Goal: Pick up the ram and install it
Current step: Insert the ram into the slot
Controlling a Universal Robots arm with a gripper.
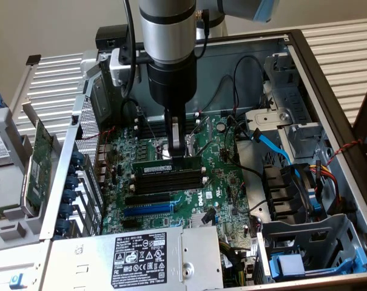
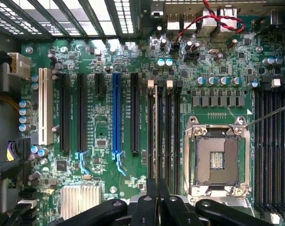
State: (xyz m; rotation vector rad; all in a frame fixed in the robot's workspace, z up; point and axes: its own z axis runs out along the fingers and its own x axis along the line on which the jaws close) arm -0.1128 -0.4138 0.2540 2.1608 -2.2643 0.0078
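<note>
Motherboard (image 1: 225,182) lies flat in the open case (image 1: 330,109), and the arm hangs straight down over it. The gripper (image 1: 181,156) is pinched shut on the top edge of the ram (image 1: 159,166), taking it a little toward three o'clock of its middle in the exterior view. The ram stands on its long edge, level, with its white label facing the camera. It sits directly over the bank of black memory slots (image 1: 168,182), lower edge at the rearmost slot; whether it is pressed home cannot be told. At six o'clock of the ram is a blue slot (image 1: 148,208), and further toward six the labelled power supply (image 1: 141,254). At nine o'clock, outside the case, a green expansion card (image 1: 40,163) stands on edge. In the wrist view the fingers (image 2: 147,207) meet over the memory slots, beside the bare processor socket (image 2: 217,160).
</note>
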